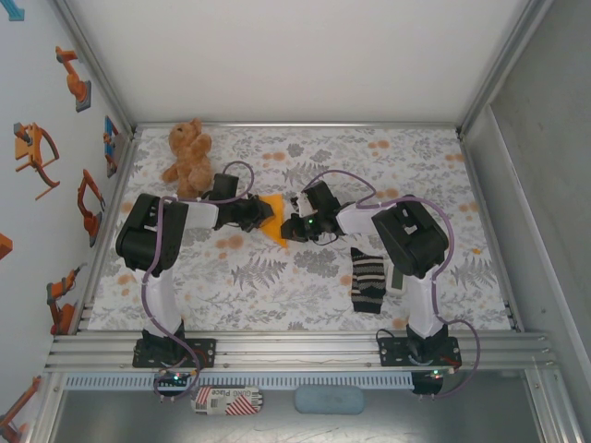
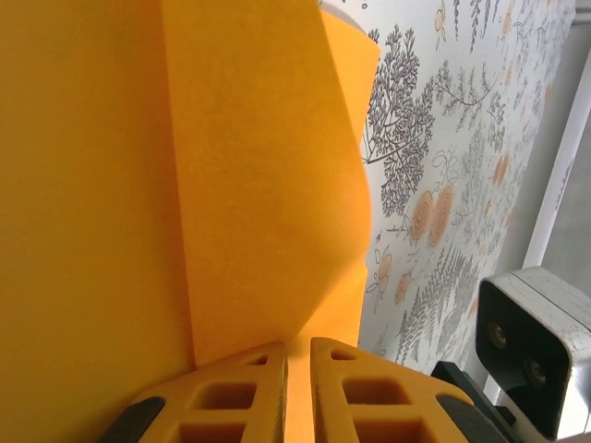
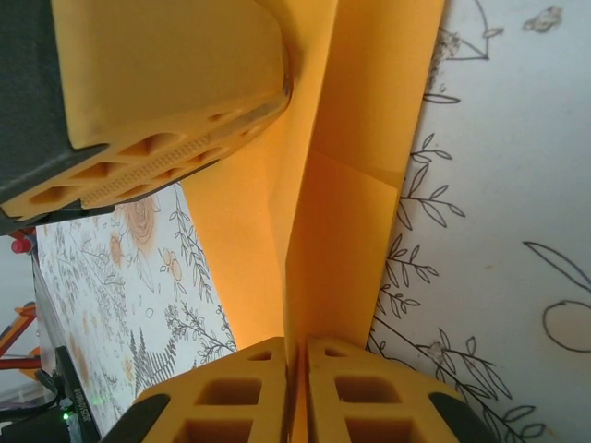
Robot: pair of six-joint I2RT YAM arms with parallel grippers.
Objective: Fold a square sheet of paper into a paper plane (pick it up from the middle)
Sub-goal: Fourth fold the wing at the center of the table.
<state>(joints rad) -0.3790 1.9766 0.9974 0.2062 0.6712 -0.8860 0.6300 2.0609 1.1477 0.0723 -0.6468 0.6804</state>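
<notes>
right wrist view: paper plane (image 3: pixel 342 185) runs off frame, tip unseen.

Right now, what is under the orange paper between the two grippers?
The floral tablecloth shows around the orange paper in the top view and past its edges in both wrist views. The patch directly beneath is covered; I cannot say what lies there.

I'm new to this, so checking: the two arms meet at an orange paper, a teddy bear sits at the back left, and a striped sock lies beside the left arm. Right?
Not quite: the striped sock lies beside the right arm, not the left, as the top view shows. The rest holds.
</notes>
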